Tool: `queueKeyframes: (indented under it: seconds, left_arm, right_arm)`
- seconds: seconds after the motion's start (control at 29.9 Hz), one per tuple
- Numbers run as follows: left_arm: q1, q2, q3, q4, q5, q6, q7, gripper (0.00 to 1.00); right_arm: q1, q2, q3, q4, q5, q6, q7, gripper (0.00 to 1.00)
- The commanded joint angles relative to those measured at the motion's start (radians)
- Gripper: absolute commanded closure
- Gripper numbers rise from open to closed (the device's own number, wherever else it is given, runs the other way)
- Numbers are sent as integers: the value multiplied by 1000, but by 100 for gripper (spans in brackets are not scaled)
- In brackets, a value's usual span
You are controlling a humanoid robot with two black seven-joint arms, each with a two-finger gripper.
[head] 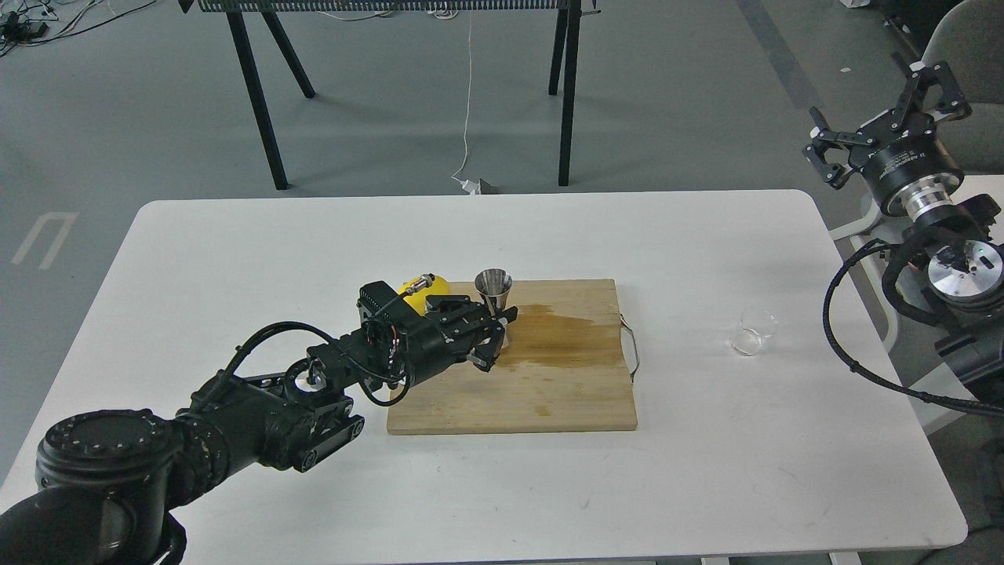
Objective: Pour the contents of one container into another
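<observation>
**Steel jigger gripped on the board, glass cup far to the right**

The steel jigger stands upright near the middle of the wooden cutting board, its open mouth facing up. The left end effector is clamped on the jigger's lower half, one finger in front and one behind the narrow waist, with the arm reaching in low from the left across the white surface.

A brown wet stain spreads over the board just to the right of the jigger, running toward the board's right edge. Behind the left end effector's wrist, a yellow lemon shows partly, at the board's back left corner.

The clear glass cup sits on the surface well apart from the board, to its right; whether it stands upright or lies tilted cannot be told, and nothing touches it.

The right end effector is raised off the surface beyond its right edge, fingers spread apart and empty, far from the cup. A thin wire handle sticks out from the board's right edge.
</observation>
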Motion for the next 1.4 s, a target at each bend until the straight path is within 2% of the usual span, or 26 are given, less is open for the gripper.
queueKeyframes:
  seconds: [0.0,1.37]
  left_arm:
    - [2,0,-2,0,-1,0,0,85]
    - [22,0,-5,-9,-3,0,0,84]
  right_arm:
    - [-1,0,0,0,-1,0,0,0]
    - [-12,0,-2,-3,-1,0,0,0]
